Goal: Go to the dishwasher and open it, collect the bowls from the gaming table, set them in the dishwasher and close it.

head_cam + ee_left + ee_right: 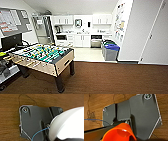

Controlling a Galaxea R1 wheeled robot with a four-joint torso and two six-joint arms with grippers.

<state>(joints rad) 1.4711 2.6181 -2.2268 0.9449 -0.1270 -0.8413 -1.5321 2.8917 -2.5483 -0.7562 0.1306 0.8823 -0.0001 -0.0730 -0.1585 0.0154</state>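
Observation:
The gaming table [43, 56], a table-football table with a green field and rods, stands at the left on the brown floor. I see no bowls on it from here. Far back in the kitchenette, the dishwasher [96, 41] shows its stainless-steel front under the counter. In the right wrist view an orange bowl [119, 132] hangs close to the wrist above the wooden floor, held by my right gripper. In the left wrist view a large pale bowl [70, 124] sits just as close, held by my left gripper. The fingers themselves are hidden.
Grey bins with blue lids [110, 50] stand at the right edge of the kitchen entrance. A white wall and door [150, 35] close off the right side. A desk with a dark monitor [11, 41] is at the far left. Open brown floor [112, 77] lies ahead.

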